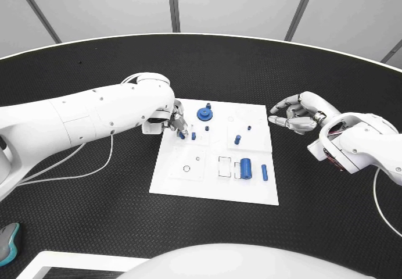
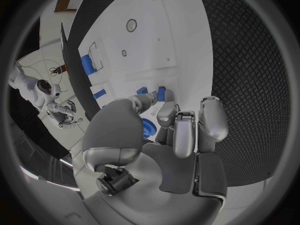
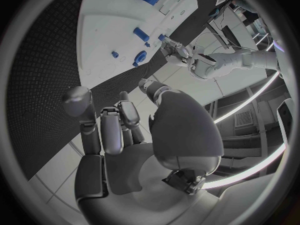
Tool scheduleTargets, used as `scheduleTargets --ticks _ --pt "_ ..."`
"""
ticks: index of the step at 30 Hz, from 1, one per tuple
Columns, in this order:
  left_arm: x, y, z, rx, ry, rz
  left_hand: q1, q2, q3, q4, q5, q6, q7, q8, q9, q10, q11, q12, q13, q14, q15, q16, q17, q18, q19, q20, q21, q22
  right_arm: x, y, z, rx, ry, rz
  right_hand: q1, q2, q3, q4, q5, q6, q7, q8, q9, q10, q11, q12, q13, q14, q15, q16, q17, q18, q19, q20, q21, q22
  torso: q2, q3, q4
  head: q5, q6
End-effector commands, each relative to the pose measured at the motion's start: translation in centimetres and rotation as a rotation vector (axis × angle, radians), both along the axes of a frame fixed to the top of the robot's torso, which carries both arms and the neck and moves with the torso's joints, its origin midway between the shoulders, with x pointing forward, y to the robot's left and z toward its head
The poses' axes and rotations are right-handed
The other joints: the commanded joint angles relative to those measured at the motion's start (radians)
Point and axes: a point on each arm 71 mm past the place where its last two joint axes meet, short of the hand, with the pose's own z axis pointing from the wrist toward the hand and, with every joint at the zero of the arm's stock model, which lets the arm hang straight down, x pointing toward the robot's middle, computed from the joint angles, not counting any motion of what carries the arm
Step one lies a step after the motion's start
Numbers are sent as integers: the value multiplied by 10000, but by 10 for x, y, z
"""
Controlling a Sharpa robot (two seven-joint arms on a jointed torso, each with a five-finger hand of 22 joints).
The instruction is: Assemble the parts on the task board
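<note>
The white task board [image 1: 251, 189] lies mid-table. My left hand [image 1: 174, 121] hovers over its far-left corner, fingertips [image 2: 167, 112] pointing down at two short blue pegs [image 1: 183, 135] [image 1: 193, 136]; the same pegs [image 2: 164, 94] sit just beyond the fingertips in the left wrist view, and I cannot tell whether one is pinched. A blue round gear piece [image 1: 206, 113] stands beside that hand. On the board are another blue peg [image 1: 238, 139], a thick blue cylinder [image 1: 246, 168] and a slim blue pin [image 1: 265, 172]. My right hand [image 1: 295, 117] hangs off the board's right edge, fingers loosely bent, holding nothing.
A white cable [image 1: 75, 168] trails across the table under the left arm. A teal object [image 1: 7, 243] and a white tray edge [image 1: 50, 264] sit at the near left. The table's pale rim [image 1: 201, 36] curves along the back.
</note>
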Motion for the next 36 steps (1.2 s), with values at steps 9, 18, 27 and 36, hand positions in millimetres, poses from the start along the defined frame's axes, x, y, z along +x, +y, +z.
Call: scheduleTargets --ticks 9,18,27,36 --pt "-1 -1 -3 -1 55 -22 128 50 215 -258 30 140 -205 26 24 12 -39 -66 -5 1078 -65 31 2634 -144 15 -36 17 0 0 0 0 1 5 -3 7 -21 -16 50 52 -57 19 51 -9 12 -24 19 -11 597 -92 -15 862 171 47 -29 -34 -9 17 2 -5 -14 -41" --pt "-1 -1 -8 11 136 26 126 49 225 -261 30 142 -202 22 28 10 -37 -73 -13 1078 -64 31 2634 -142 12 -38 12 -6 0 0 0 -1 9 -8 7 -21 -16 50 52 -57 19 51 -9 12 -24 19 -11 597 -92 -15 862 171 47 -29 -34 -9 20 -8 -2 -37 -81" --pt "0 0 -10 18 97 146 95 74 234 -224 30 152 -193 19 35 7 -30 -83 -24 1078 -60 31 2634 -139 3 -39 3 -20 -1 -1 0 0 9 -7 7 -21 -16 50 52 -57 19 51 -9 12 -24 19 -11 597 -92 -15 862 171 47 -29 -34 -9 12 -4 -2 -52 -96" --pt "1 3 -11 134 129 334 -649 -421 -349 333 26 183 -162 -73 52 -100 18 -170 -159 1034 -11 -21 2508 -117 -65 -22 -76 -126 -1 -1 0 -1 10 -21 6 -23 -18 53 54 -66 20 58 -16 7 -23 15 -16 596 -92 -22 855 172 46 -29 -47 -12 2 8 -2 -73 -120"
